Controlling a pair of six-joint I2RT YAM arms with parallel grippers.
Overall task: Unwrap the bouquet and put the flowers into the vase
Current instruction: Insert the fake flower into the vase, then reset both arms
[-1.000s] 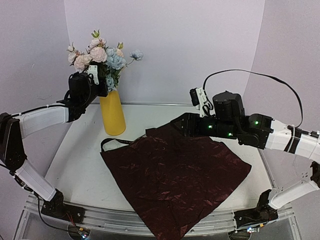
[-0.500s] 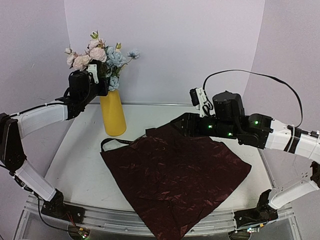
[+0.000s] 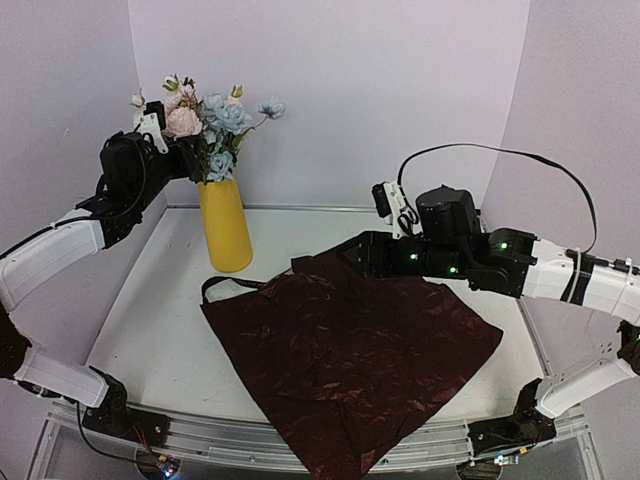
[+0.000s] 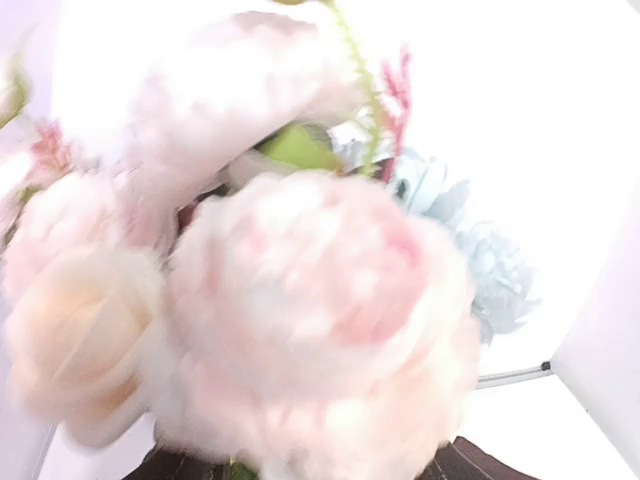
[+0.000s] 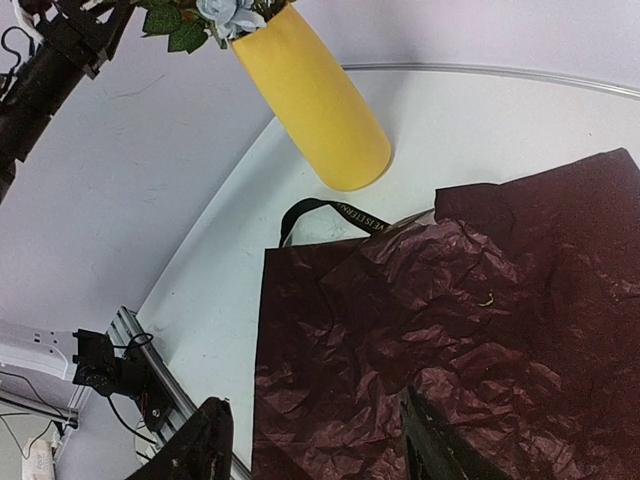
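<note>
Right wrist: black ribbon (image 5: 345,211), gold lettering illegible

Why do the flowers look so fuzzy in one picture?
Left wrist view: the flowers fill the frame close to the camera, blurred, with a washed-out white background. Top external view: the vase and dark red paper look sharp. Right wrist view: sharp too, just tilted.

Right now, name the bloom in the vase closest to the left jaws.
The pink rose on the bunch's left side, right beside the left jaws; the pale blue blooms sit farther right.
</note>
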